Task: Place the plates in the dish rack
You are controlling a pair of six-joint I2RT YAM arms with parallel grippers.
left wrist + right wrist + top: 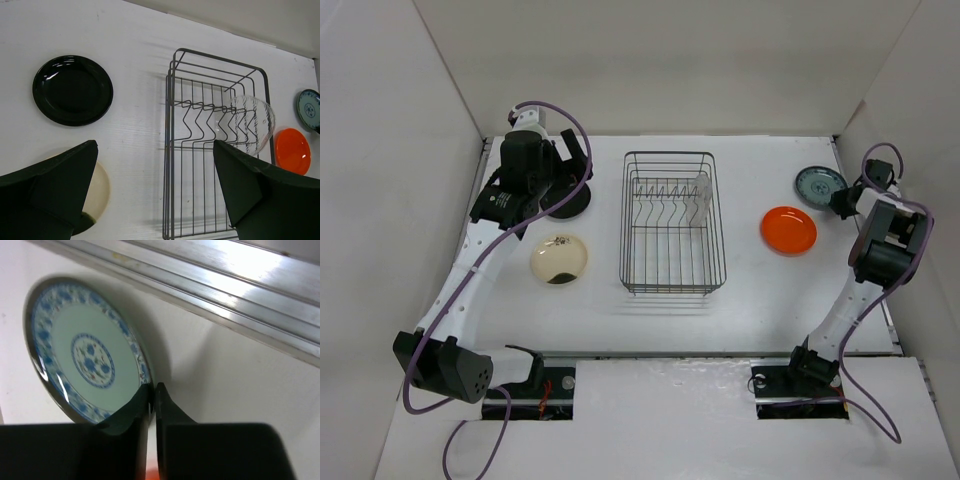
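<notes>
Plates, five: one clear glass plate (252, 122), one orange plate (788, 230), one black plate (72, 90), one cream plate (558, 258), one teal-patterned plate (85, 355). Dish rack (672, 262), one. Claws, two: left claw (155, 150), right claw (152, 390). Counter (750, 305), one.

The dish rack (668, 154) is thin dark metal wire. The clear plate (700, 200) in it is ribbed glass. The black plate (72, 90), far left, and the orange plate (788, 230), right, are glossy; the patterned plate (85, 355) looks glazed. The table (770, 300) is matt white.
</notes>
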